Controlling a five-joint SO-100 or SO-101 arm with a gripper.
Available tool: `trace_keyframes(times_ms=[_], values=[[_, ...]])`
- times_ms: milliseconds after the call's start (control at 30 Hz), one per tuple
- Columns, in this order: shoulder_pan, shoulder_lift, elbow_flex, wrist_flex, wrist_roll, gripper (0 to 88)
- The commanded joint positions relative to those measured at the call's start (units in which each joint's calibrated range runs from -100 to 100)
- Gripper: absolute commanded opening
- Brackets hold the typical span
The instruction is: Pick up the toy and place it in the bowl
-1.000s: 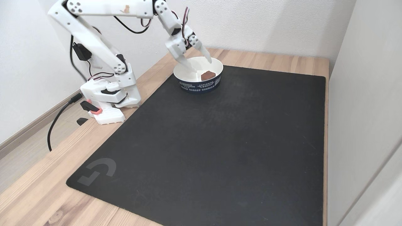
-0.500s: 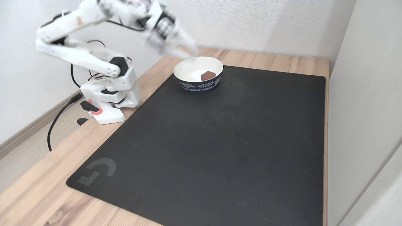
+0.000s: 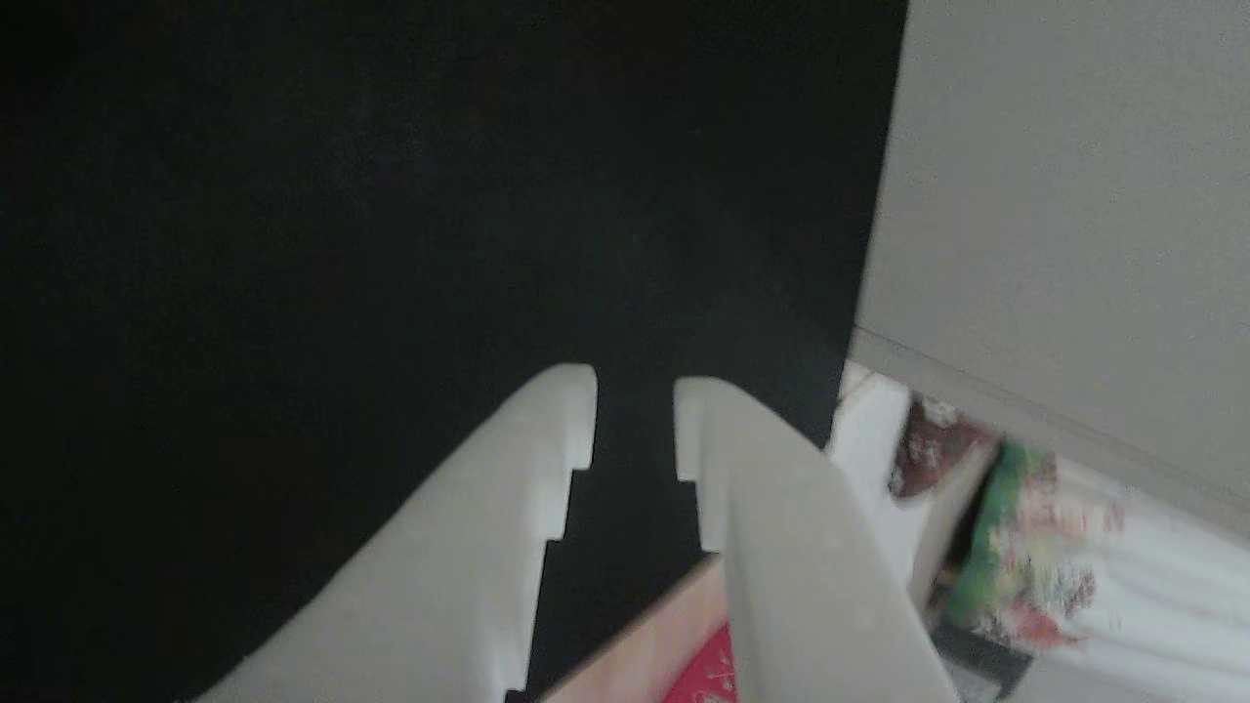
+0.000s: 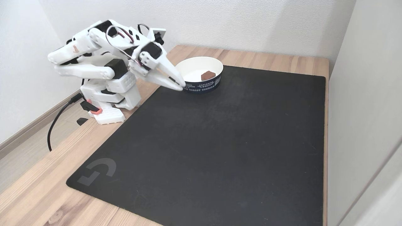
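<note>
The toy (image 4: 208,75) lies inside the bowl (image 4: 201,86), so the job looks done; the fingers (image 3: 635,415) are slightly parted and empty, folded low beside the bowl over the black mat (image 4: 220,150).

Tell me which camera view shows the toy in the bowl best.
The fixed view. There the dark-red toy lies in plain sight inside the white bowl, clear of the pincer. The other view looks past the empty, slightly parted pincer onto the black mat and gives nothing to judge the toy by.
</note>
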Motion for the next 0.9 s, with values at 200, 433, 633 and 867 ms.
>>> trace_keyframes(times_ms=[200, 433, 633, 867], values=[[0.56, -11.66, 15.47, -0.47, -0.14, 2.1], [0.56, -11.99, 17.46, -0.38, -0.14, 2.2], [2.48, -12.07, 17.46, 0.21, 0.12, 2.3], [2.15, -12.07, 17.64, -0.47, 0.02, 2.5]])
